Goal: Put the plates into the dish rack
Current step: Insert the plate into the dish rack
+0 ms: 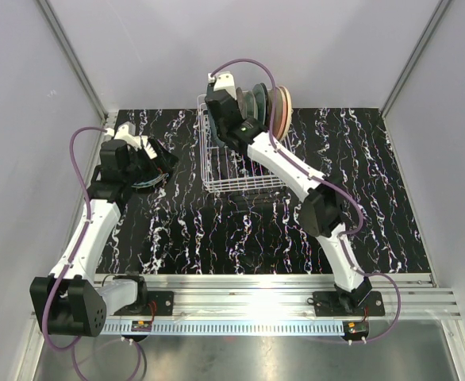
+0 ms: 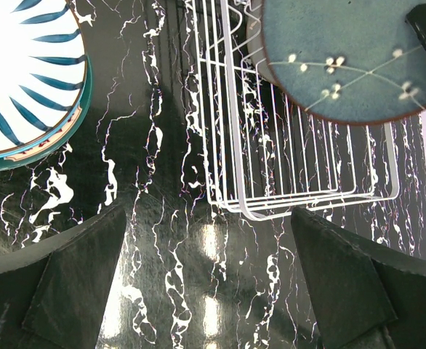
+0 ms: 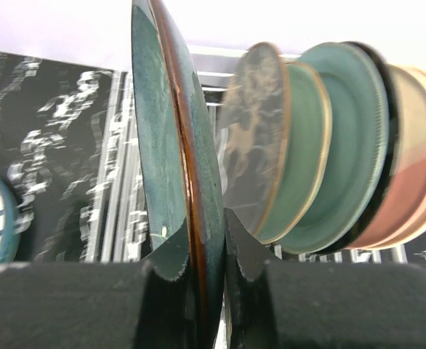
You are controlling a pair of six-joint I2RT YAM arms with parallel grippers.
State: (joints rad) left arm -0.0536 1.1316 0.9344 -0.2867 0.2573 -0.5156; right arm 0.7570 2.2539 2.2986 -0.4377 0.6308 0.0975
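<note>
while upright, plate in right hand

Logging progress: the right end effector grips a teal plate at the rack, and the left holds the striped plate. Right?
No: the left end effector is open and empty; the striped plate lies on the table, as the left wrist view shows. The rest holds.

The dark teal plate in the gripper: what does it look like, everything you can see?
The dark teal plate is round and glossy like glazed ceramic, with a brown rim and white blossoms on thin branches. It stands on edge, pinched at its rim by the right gripper, at the white wire dish rack, beside other upright plates.
</note>
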